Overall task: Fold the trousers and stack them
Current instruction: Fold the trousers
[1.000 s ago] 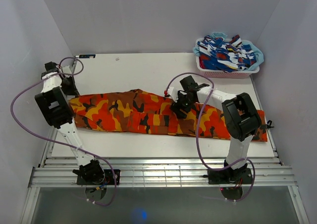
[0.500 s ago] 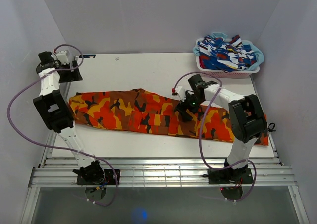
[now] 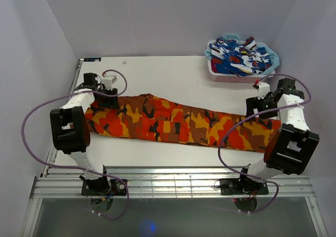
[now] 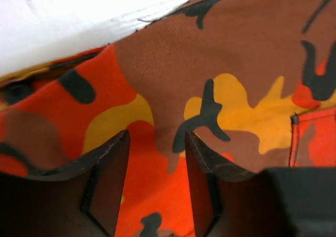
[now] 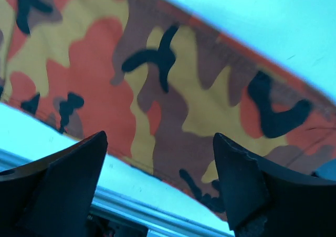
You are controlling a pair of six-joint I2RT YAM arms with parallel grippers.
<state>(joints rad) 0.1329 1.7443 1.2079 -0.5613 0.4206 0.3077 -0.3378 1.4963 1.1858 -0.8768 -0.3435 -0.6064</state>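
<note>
The trousers (image 3: pixel 178 122), in orange, red and yellow camouflage with dark blotches, lie stretched out across the table from left to right. My left gripper (image 3: pixel 107 100) hovers over their left end. In the left wrist view the trousers (image 4: pixel 247 64) fill the frame, and the left gripper (image 4: pixel 156 140) stands partly open with flat cloth showing between its fingers. My right gripper (image 3: pixel 258 109) is over the right end. In the right wrist view it (image 5: pixel 160 137) is wide open above the trousers (image 5: pixel 89 64), near the cloth's lower hem, with nothing held.
A pink basket (image 3: pixel 239 78) heaped with blue, white and red clothes stands at the back right corner. Bare white table (image 3: pixel 157 74) lies behind the trousers and a strip in front. Metal rails (image 3: pixel 173 184) run along the near edge. Walls close in on three sides.
The right gripper has left the middle of the trousers for their right end. The left arm came in from the back left corner over the left end with its jaws apart.
</note>
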